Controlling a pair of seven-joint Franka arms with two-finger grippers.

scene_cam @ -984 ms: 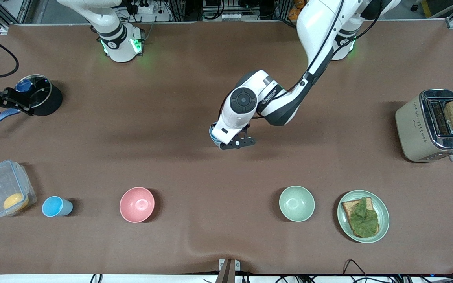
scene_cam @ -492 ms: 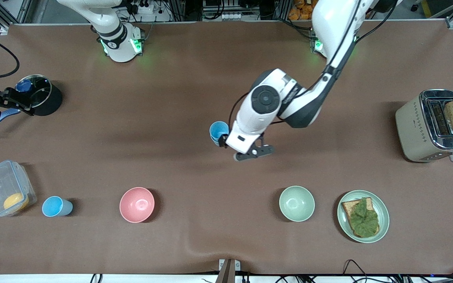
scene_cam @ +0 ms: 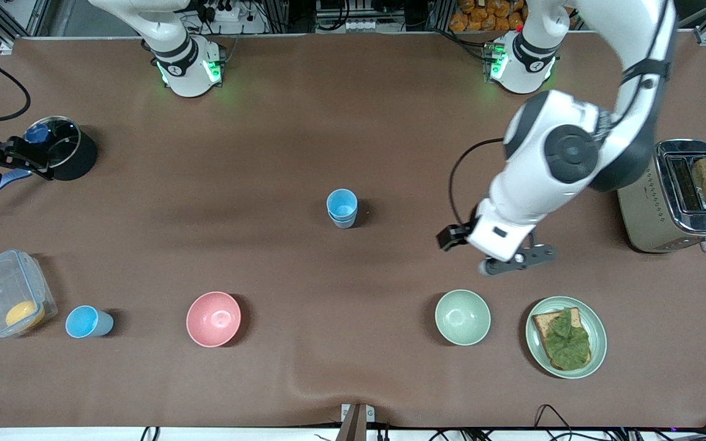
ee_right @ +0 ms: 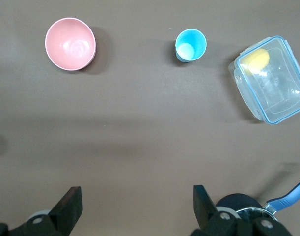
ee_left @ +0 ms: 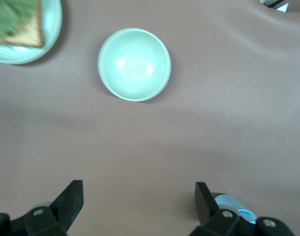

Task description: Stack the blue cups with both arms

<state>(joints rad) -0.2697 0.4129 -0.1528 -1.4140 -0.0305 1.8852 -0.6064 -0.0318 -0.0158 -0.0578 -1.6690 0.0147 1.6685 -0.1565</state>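
Left gripper [scene_cam: 460,250] withdrawn from stacked blue cups [scene_cam: 342,208], fingers [ee_left: 68,199] spread, right gripper [ee_right: 135,209] waiting, spread.

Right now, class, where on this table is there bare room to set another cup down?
Bare cloth lies between the stacked cups and the pot, and between the pink bowl and green bowl. It is crowded by the toaster, plate and open left pincer.
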